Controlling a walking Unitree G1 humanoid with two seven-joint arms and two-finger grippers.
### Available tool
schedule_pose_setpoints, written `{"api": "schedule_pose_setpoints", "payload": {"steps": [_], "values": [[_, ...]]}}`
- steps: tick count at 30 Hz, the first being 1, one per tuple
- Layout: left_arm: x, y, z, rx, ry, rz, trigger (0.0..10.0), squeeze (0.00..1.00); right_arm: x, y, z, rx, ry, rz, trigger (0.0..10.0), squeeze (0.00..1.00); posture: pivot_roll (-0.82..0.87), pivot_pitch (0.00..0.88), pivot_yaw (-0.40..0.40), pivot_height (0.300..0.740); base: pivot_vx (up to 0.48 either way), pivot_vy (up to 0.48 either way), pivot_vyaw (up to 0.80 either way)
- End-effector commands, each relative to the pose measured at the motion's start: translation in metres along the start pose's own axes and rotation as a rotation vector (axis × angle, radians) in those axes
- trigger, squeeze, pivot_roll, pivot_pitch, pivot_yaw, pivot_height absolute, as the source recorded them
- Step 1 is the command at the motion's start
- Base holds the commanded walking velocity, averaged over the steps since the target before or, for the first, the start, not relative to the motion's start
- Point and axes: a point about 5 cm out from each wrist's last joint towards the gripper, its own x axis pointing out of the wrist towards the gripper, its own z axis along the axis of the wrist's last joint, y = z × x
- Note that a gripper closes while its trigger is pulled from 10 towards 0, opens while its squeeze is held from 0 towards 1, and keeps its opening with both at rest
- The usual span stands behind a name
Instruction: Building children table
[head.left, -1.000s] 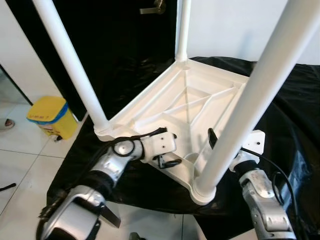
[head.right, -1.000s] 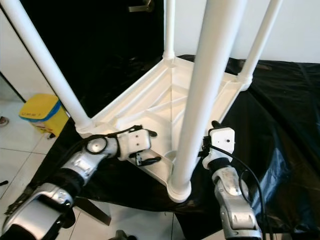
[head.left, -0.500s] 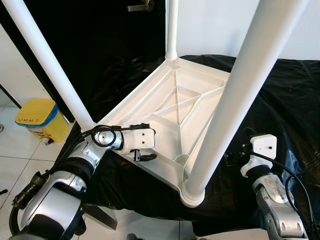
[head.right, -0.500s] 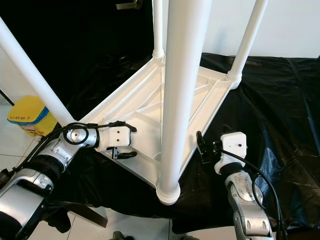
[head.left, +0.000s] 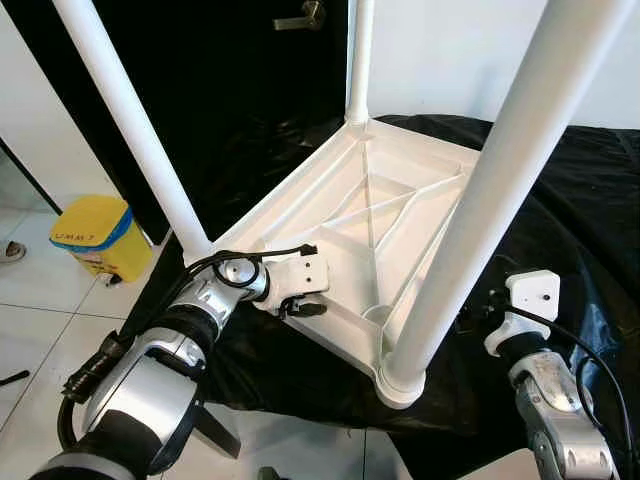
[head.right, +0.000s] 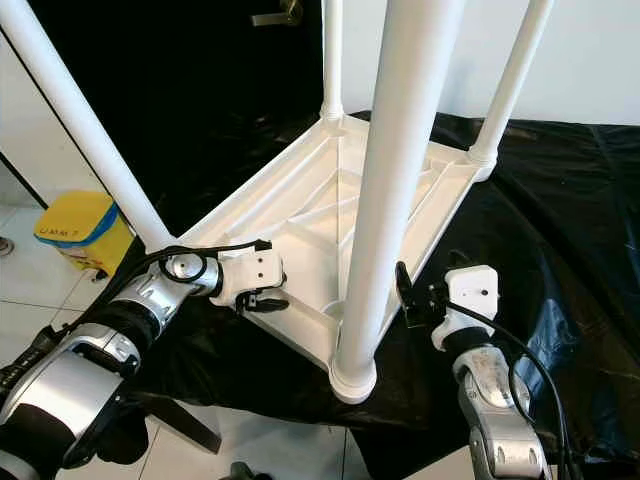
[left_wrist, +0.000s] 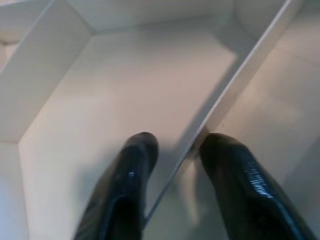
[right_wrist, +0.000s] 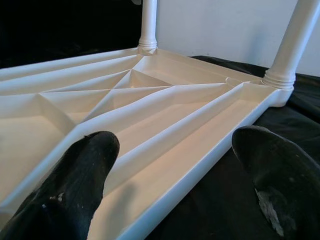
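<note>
A white plastic children's table (head.left: 400, 200) lies upside down on a black sheet (head.left: 590, 220), its legs pointing up. The nearest leg (head.left: 480, 220) rises right in front of me. My left gripper (head.left: 300, 308) sits at the table's near left edge. In the left wrist view its two fingers (left_wrist: 130, 170) stand either side of a thin white rib (left_wrist: 240, 85), with a gap between them. My right gripper (head.right: 405, 300) hovers just right of the near leg's base, beside the table's rim. It is open wide, with its fingers (right_wrist: 75, 180) far apart and nothing between them.
A yellow bin (head.left: 95, 235) stands on the white tiled floor (head.left: 40, 330) to the left. A black door with a handle (head.left: 300, 18) is behind the table, and a white wall is at the back right. The black sheet spreads out to the right.
The right gripper has drawn back from the near leg to the right, off the table's rim. The left gripper stays at the near left edge. The camera has shifted.
</note>
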Motion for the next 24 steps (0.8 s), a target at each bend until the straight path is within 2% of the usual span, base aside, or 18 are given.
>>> {"api": "schedule_pose_setpoints", "payload": {"steps": [1, 2, 3, 7, 11, 12, 13, 15, 16, 19, 21, 22, 23, 24], "values": [[0.007, 0.0, -0.014, -0.117, 0.058, 0.219, 0.0, 0.0, -0.001, 0.002, 0.0, 0.018, 0.009, -0.006, 10.0, 0.0, -0.15, 0.093, 0.048, 0.74, 0.0, 0.0, 0.0], [0.007, 0.006, -0.012, -0.145, 0.068, 0.272, 0.0, 0.0, -0.001, 0.001, 0.0, 0.018, 0.007, -0.011, 10.0, 0.0, -0.16, 0.097, 0.052, 0.74, 0.0, 0.0, 0.0], [0.007, 0.006, -0.012, -0.145, 0.068, 0.272, 0.0, 0.0, -0.001, 0.001, 0.0, 0.018, 0.007, -0.011, 10.0, 0.0, -0.16, 0.097, 0.052, 0.74, 0.0, 0.0, 0.0], [0.004, 0.021, -0.008, -0.222, 0.078, 0.393, 0.0, 0.0, 0.0, -0.001, 0.002, 0.018, 0.004, -0.026, 10.0, 0.0, -0.16, 0.103, 0.055, 0.74, 0.0, 0.0, 0.0], [0.004, 0.024, -0.005, -0.253, 0.063, 0.417, 0.0, 0.0, 0.0, 0.0, 0.002, 0.02, 0.002, -0.032, 10.0, 0.0, -0.16, 0.105, 0.057, 0.74, 0.0, 0.0, 0.0], [0.004, 0.027, -0.002, -0.26, 0.049, 0.426, 4.7, 0.0, 0.0, 0.001, 0.003, 0.023, 0.0, -0.033, 10.0, 0.0, -0.16, 0.107, 0.059, 0.74, 0.0, 0.0, 0.0], [0.004, 0.027, -0.002, -0.26, 0.049, 0.426, 4.7, 0.0, 0.0, 0.001, 0.003, 0.023, 0.0, -0.033, 10.0, 0.0, -0.16, 0.107, 0.059, 0.74, 0.0, 0.0, 0.0], [0.005, 0.027, 0.003, -0.248, 0.021, 0.406, 9.4, 0.0, -0.001, 0.002, 0.003, 0.027, 0.001, -0.037, 10.0, 0.0, -0.17, 0.107, 0.061, 0.74, 0.0, 0.0, 0.0], [0.005, 0.027, 0.005, -0.237, 0.012, 0.394, 10.0, 0.0, -0.002, 0.002, 0.003, 0.027, 0.003, -0.043, 10.0, 0.0, -0.17, 0.107, 0.062, 0.74, 0.0, 0.0, 0.0], [0.005, 0.025, 0.008, -0.242, -0.04, 0.336, 10.0, 0.0, -0.006, -0.002, 0.002, 0.026, 0.009, -0.072, 10.0, 0.0, -0.17, 0.108, 0.064, 0.74, 0.0, 0.0, 0.0], [0.005, 0.025, 0.008, -0.242, -0.04, 0.336, 10.0, 0.0, -0.006, -0.002, 0.002, 0.026, 0.009, -0.072, 10.0, 0.0, -0.17, 0.108, 0.064, 0.74, 0.0, 0.0, 0.0], [0.004, 0.022, 0.009, -0.267, -0.091, 0.282, 10.0, 0.1, -0.011, -0.006, 0.002, 0.035, 0.013, -0.11, 10.0, 0.0, -0.18, 0.108, 0.069, 0.74, 0.0, 0.0, 0.0], [0.002, 0.02, 0.008, -0.276, -0.12, 0.248, 10.0, 1.0, -0.014, -0.009, 0.002, 0.032, 0.015, -0.128, 10.0, 0.0, -0.19, 0.107, 0.071, 0.74, 0.0, 0.0, 0.0], [0.002, 0.02, 0.008, -0.276, -0.12, 0.248, 10.0, 1.0, -0.014, -0.009, 0.002, 0.032, 0.015, -0.128, 10.0, 0.0, -0.19, 0.107, 0.071, 0.74, 0.0, 0.0, 0.0]]}}
